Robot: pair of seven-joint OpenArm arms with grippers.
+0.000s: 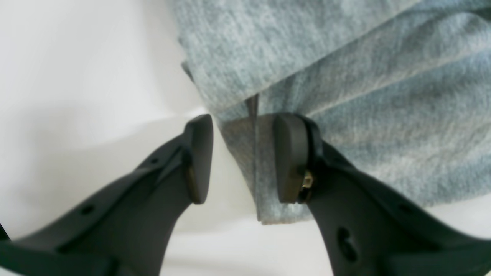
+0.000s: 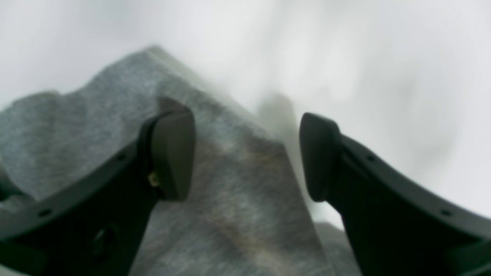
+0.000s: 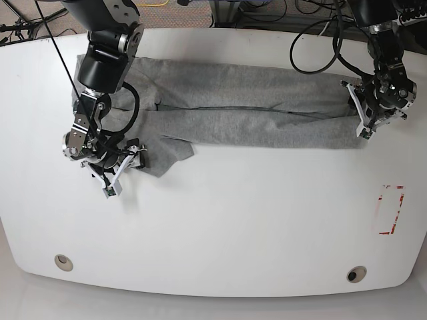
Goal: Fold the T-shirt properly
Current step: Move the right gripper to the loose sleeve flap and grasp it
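— Where is the T-shirt [image 3: 247, 107]?
— I see it lengthwise across the white table [image 3: 233, 220].
— And the grippers?
— My left gripper [image 1: 242, 159] and right gripper [image 2: 247, 155] are both spread over its edges.

one t-shirt [image 3: 233, 107], two tools, left [image 3: 363, 110] and right [image 3: 123, 167], one counter [image 3: 253, 220], one red mark [image 3: 390, 210].

The right gripper [image 2: 247, 157] hangs over the T-shirt [image 2: 230, 199]; jaws apart, a grey corner between them.

bare table [image 3: 233, 213] in front, T-shirt [image 3: 247, 107] spanning rear
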